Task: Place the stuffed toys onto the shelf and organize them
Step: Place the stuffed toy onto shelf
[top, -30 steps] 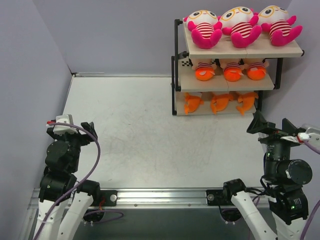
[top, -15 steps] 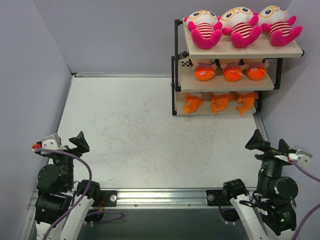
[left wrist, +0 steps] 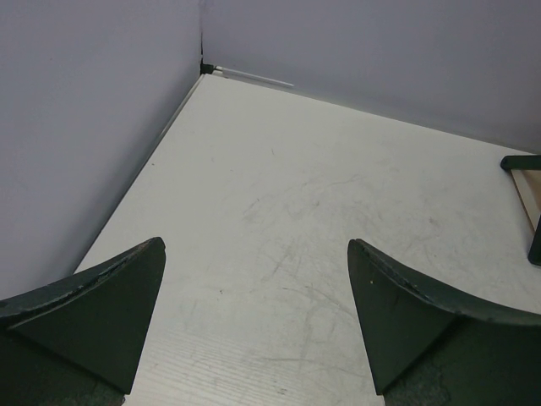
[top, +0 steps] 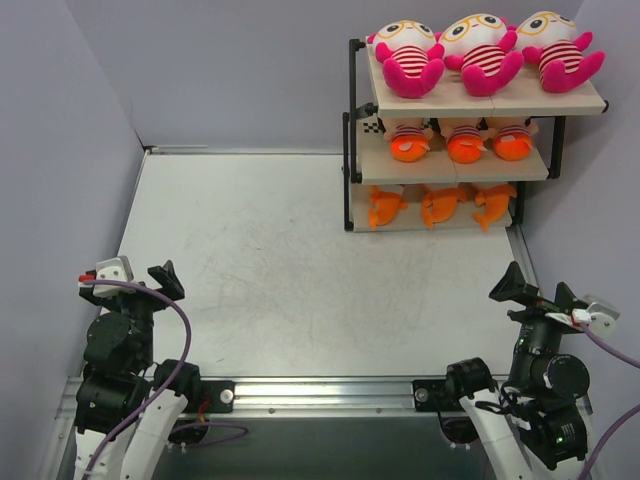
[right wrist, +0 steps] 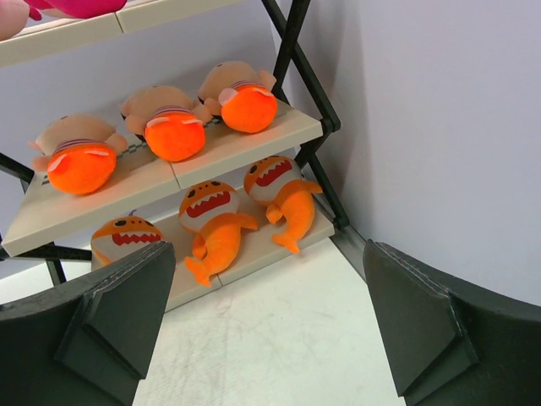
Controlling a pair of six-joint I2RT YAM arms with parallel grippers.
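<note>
1. The shelf (top: 450,104) stands at the far right corner.
2. The stuffed toys fill it: pink-limbed ones (top: 478,52) on top, striped dolls (top: 464,143) in the middle, sharks (top: 437,206) at the bottom.
3. The left gripper (top: 138,280) and right gripper (top: 540,295) sit near their bases, jaws wide and empty.

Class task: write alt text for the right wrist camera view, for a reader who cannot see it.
A black-framed shelf holds three striped orange dolls on its middle board and three orange sharks on the bottom one; a bit of pink plush shows on top. The right gripper, open and empty, frames the view from the lower corners.
</note>
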